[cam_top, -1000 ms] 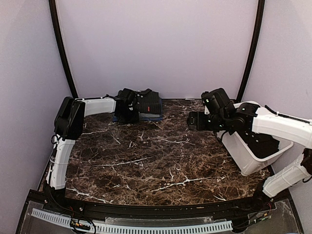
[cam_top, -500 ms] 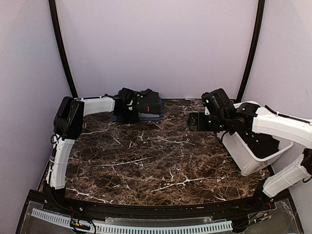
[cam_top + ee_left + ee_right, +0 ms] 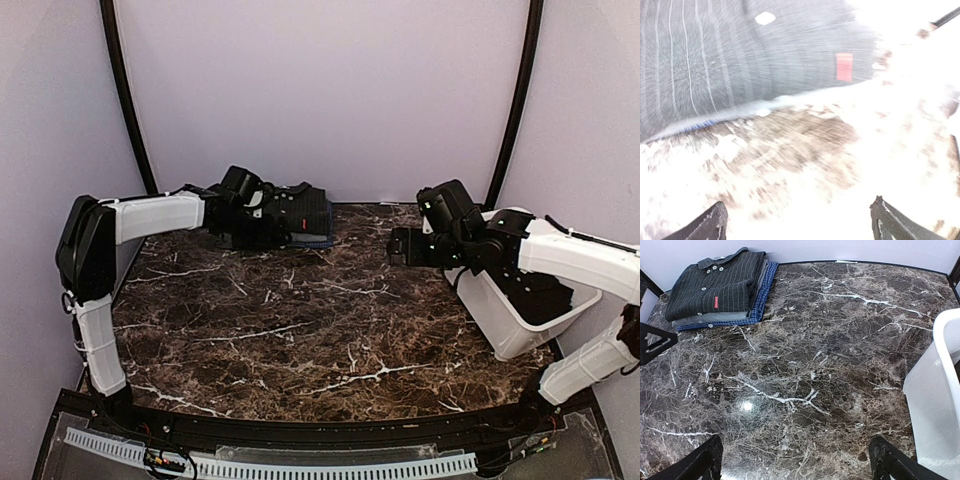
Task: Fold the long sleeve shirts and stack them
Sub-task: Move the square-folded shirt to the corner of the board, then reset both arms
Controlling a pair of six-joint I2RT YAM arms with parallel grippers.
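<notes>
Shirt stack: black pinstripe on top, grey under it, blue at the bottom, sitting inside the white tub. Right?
No. The shirt stack lies on the marble table, near its far left corner and apart from the white tub, as the right wrist view shows. The order is right.

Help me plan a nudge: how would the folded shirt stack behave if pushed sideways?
Probably floppy: the stack is soft cloth, so it would likely bunch rather than slide whole. Its layers sit offset, pinstriped shirt over grey shirt over blue shirt, so the top one may shear off.

Matt pinstriped cloth shirts (image 3: 715,285) on glossy marble-look table (image 3: 840,365), smooth plastic tub (image 3: 946,355).
</notes>
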